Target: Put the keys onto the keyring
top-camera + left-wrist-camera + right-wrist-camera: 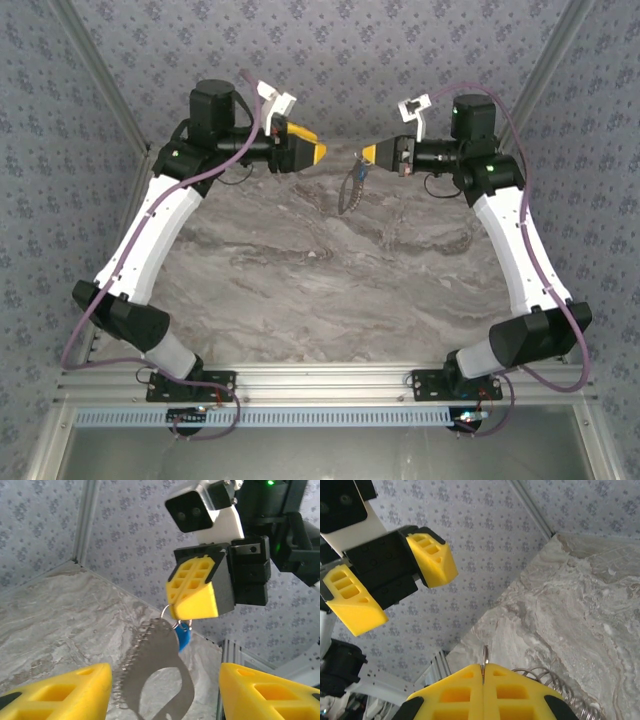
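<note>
Two skinny arms, left arm (155,225) and right arm (515,250), white shells on the long links and black at every joint. Purple cables (85,330) looping off both. Chunky yellow fingers (432,560) with grid cutouts on left hand (312,143) and right hand (368,152), white camera brackets (275,100) behind, tiny green light (270,482) too.

Right gripper (366,152) holds keyring (350,192) dangling over table (300,280).

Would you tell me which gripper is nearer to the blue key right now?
Right. The right gripper is shut on the keyring, with the blue key hanging just below its jaws. The left gripper is open and stands apart, facing it across a gap.
</note>
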You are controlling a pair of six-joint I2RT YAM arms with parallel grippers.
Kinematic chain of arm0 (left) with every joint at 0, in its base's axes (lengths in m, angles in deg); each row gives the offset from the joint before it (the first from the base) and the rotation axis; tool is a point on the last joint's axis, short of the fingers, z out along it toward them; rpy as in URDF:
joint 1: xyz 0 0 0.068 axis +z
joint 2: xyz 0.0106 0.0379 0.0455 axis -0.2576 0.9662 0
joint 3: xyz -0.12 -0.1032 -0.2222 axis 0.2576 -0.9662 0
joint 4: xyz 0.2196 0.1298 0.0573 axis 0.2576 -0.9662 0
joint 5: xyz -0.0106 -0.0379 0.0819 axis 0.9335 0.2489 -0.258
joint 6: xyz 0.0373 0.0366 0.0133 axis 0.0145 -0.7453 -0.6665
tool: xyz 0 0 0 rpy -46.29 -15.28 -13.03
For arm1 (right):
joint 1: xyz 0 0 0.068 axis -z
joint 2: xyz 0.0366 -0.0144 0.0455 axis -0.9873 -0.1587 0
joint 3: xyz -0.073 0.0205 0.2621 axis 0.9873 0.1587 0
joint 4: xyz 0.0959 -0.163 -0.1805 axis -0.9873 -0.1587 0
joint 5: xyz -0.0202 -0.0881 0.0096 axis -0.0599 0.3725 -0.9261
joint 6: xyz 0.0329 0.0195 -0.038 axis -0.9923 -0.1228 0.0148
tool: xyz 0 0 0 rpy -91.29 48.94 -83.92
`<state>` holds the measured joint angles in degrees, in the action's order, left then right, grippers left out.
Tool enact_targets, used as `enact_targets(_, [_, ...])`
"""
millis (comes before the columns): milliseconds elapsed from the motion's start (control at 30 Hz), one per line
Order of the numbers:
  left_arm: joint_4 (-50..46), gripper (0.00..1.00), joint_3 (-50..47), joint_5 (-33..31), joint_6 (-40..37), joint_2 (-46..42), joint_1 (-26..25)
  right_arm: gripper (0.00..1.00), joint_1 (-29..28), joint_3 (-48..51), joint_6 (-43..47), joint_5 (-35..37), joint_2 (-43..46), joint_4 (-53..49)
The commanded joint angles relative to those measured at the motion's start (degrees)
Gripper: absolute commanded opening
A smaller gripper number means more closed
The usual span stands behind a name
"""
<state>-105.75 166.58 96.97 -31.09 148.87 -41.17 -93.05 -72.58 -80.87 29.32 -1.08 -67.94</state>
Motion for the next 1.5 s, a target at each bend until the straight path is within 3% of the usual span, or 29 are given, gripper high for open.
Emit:
enact_targets(0, [-1.0,0.56,2.4,5.2,1.0,1.1,0.0,0.00,-1.6,-4.6,7.0,-2.3,-1.4,-8.6])
enact_targets(233, [-2.1,0.53,4.5,7.3,1.5,2.9,-0.8,0.00,-4.9,-8.6,9.3,-3.4,-4.0,-12.1])
enact_targets(467, [-3.2,0.45,5.9,8.4,1.2,4.5,-1.6,0.00,-5.7,-8.5,4.4,-6.7,-4.6,-5.7])
enact_targets(700, [-4.2,0.43,6.2,9.0,0.9,5.2,-2.1,0.00,-5.8,-8.2,0.1,-8.2,-4.9,0.5])
enact_targets(1233, [-4.2,0.32,6.7,9.3,0.9,6.1,-2.6,0.00,-5.7,-7.3,-1.7,-8.4,-5.1,3.1])
enact_targets(1467, [-3.4,0.32,6.8,9.2,1.2,6.3,-2.9,0.00,-5.7,-6.7,-1.8,-8.5,-5.2,3.2])
